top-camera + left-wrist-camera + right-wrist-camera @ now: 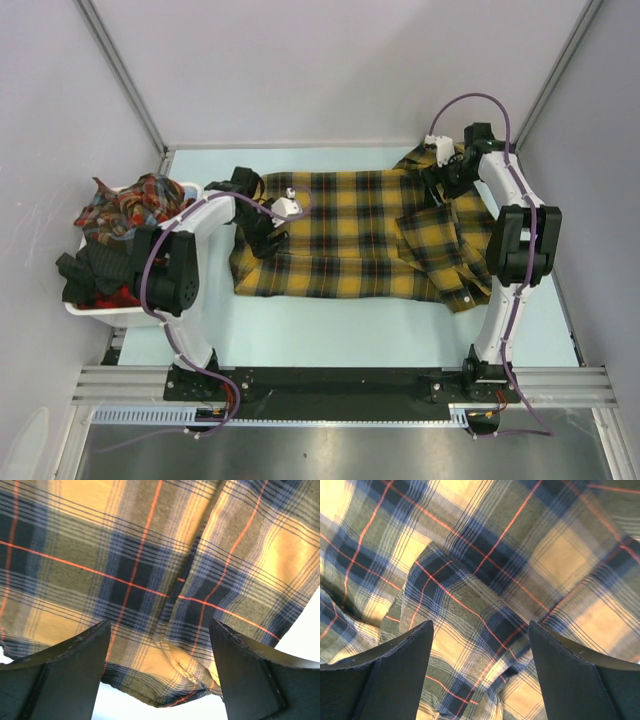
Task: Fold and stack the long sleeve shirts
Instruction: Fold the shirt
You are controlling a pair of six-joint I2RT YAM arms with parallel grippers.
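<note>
Mustard-yellow plaid shirt (340,235) lies spread lengthwise across the middle of the counter (330,335), collar end toward the right arm, hem end toward the left arm. Note that a sleeve lies doubled over the body near the collar end; the shirt's near long side is also folded in over the body. Judge the task as early: no fully folded shirt and no stack appear anywhere on the counter, so the remaining body folds, the stacking and every other garment are left to do.

Check the left fingers (65,670): they stand wide apart above the hem edge, with nothing between them. Check the right fingers (385,670): equally wide apart, over rumpled cloth near the collar, holding nothing.

Count as follows: one shirt on the counter; one white basket (85,308) at the left edge, holding red plaid cloth (130,205) and something dark. You cannot tell how many shirts that heap contains.
</note>
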